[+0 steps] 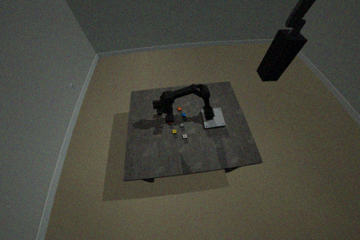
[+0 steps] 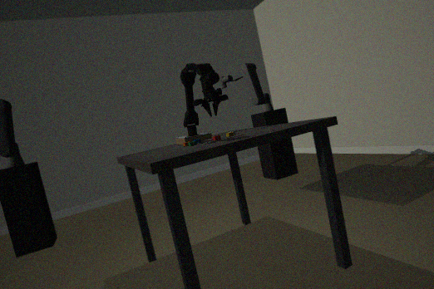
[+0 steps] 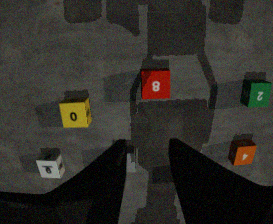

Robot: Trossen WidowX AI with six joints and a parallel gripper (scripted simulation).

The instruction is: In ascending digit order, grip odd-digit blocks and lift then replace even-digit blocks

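Observation:
My gripper hangs well above the table, its fingers partly open with nothing between them. A red block shows 8. A yellow block shows 0. A green block shows 2. An orange block shows 4. A white block shows an underlined 6 or 9; I cannot tell which. A grey block is mostly behind the left finger in the wrist view. A blue block is hidden there.
The blocks stand apart on the dark table. The arm's base stands on a pale plate at one side of the blocks. The arm's shadow falls across the table among the blocks. Dark pedestals with arms stand away from the table.

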